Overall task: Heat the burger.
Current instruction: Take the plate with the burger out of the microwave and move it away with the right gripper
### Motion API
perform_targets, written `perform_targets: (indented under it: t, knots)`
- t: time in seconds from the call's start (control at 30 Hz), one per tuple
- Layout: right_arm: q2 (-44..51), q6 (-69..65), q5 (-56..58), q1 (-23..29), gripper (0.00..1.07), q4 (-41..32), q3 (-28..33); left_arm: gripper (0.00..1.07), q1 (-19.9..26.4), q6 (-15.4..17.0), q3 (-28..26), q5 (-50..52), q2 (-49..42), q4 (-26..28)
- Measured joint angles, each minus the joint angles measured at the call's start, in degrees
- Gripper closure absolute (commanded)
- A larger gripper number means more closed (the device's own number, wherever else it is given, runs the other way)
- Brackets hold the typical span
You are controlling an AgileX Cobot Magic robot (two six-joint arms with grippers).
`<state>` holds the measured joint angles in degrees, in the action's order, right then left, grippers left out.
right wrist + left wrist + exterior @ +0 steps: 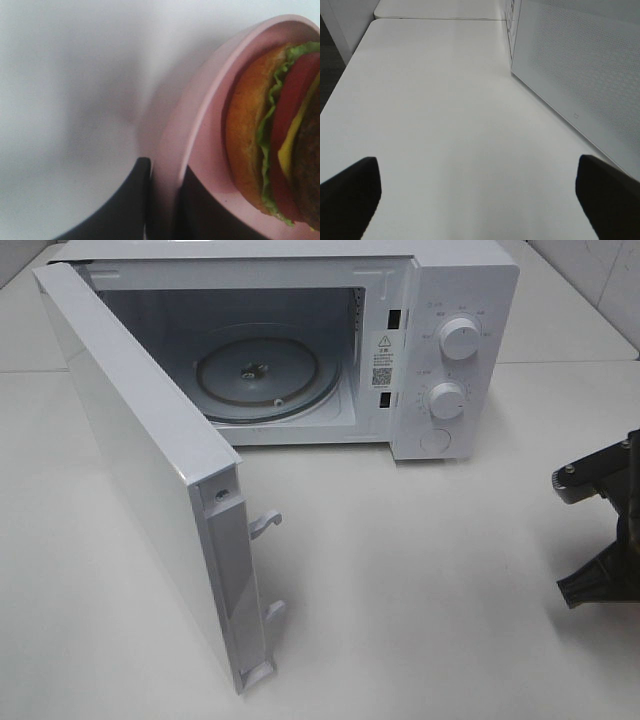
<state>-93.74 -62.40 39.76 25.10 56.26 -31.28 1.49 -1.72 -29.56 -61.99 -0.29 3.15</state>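
Right pincer (pixel 162 200) clamped on pink plate (pixel 200 125) rim; burger (pixel 280 135) beside grip could slide off if plate tilts toward microwave (pixel 440 340). Left pincer (pixel 477 195) wide open, empty.

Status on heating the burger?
Done: microwave door open, turntable bare. In hand: right gripper shut on the rim of the plate holding the burger. Left: plate in, door shut, dial set. Left gripper open, idle.
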Motion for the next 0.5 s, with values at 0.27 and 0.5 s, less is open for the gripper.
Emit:
perform_targets:
  t: [0.27,0.5]
  knots:
    - [-6.1,-1.7,-0.1,-0.2,1.06,3.0,-4.1,0.09,0.0,0.0,0.0,0.0,0.0,0.0]
    - [-12.3,-3.7,-0.2,-0.2,1.04,3.7,-5.6,0.09,0.0,0.0,0.0,0.0,0.0,0.0]
